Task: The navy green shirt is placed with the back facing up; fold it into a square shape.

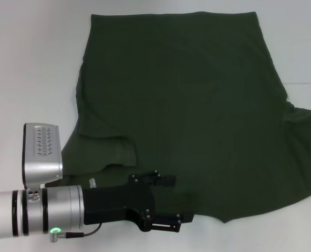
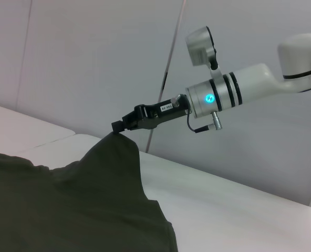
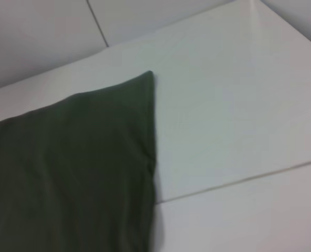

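Where the navy green shirt (image 1: 187, 105) is spread on the white table (image 1: 29, 63), the scene is set out thus:
Left gripper (image 1: 171, 203): its black fingers are held wide apart and nothing is gripped; it is placed over the shirt's near edge, at about 6 o'clock of the cloth in the head view.
Left arm (image 1: 45, 210): it is brought in from 8 o'clock, low over the table.
Right gripper (image 2: 118, 127): it is seen only from the left wrist camera, clenched on a raised peak of the shirt, and the cloth is drawn up off the table into a point beneath it.
Right arm (image 2: 234, 92): it is stretched out behind its gripper, above the table.
Shirt: the plain side is turned up and most of the cloth lies flat. A sleeve (image 1: 108, 152) is seen at 8 o'clock, just beside the left gripper. The cloth at 3 o'clock is cut off by the head view's edge.
Table: bare white surface is seen around the shirt from 7 through 12 to 3 o'clock.
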